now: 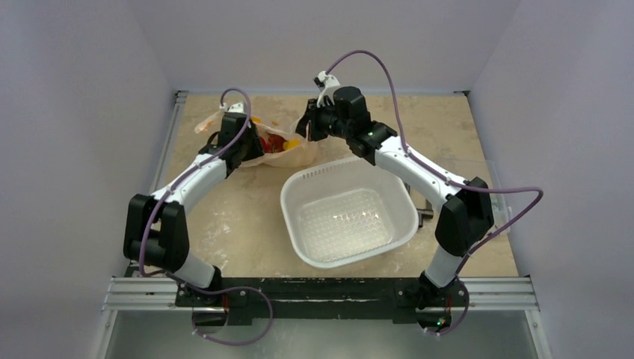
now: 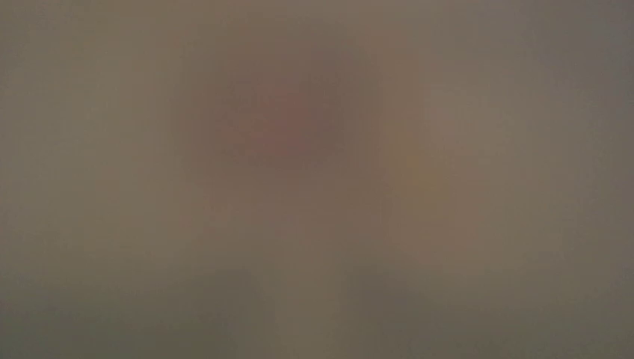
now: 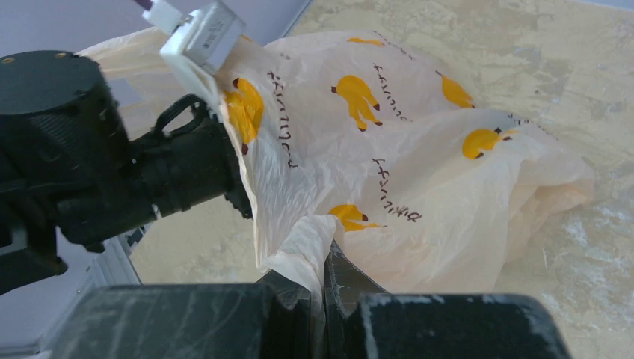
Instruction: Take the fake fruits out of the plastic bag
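The peach-beige plastic bag [image 1: 299, 155] with yellow prints lies at the back of the table, and it also fills the right wrist view [image 3: 419, 172]. Through its mouth I see a red fruit [image 1: 275, 142] and a yellow fruit [image 1: 292, 143]. My left gripper [image 1: 253, 146] reaches into the bag mouth, its fingers hidden. The left wrist view is a blur of plastic with a reddish blob [image 2: 277, 123] and a yellowish blob [image 2: 419, 168]. My right gripper [image 3: 323, 262] is shut on a fold of the bag's edge, at the bag's right end [image 1: 308, 129].
A rigid white perforated basin [image 1: 293, 196] stands in the middle of the table, in front of the bag and below the right forearm. The left arm's black wrist [image 3: 149, 172] sits close to the bag in the right wrist view. Walls enclose the table.
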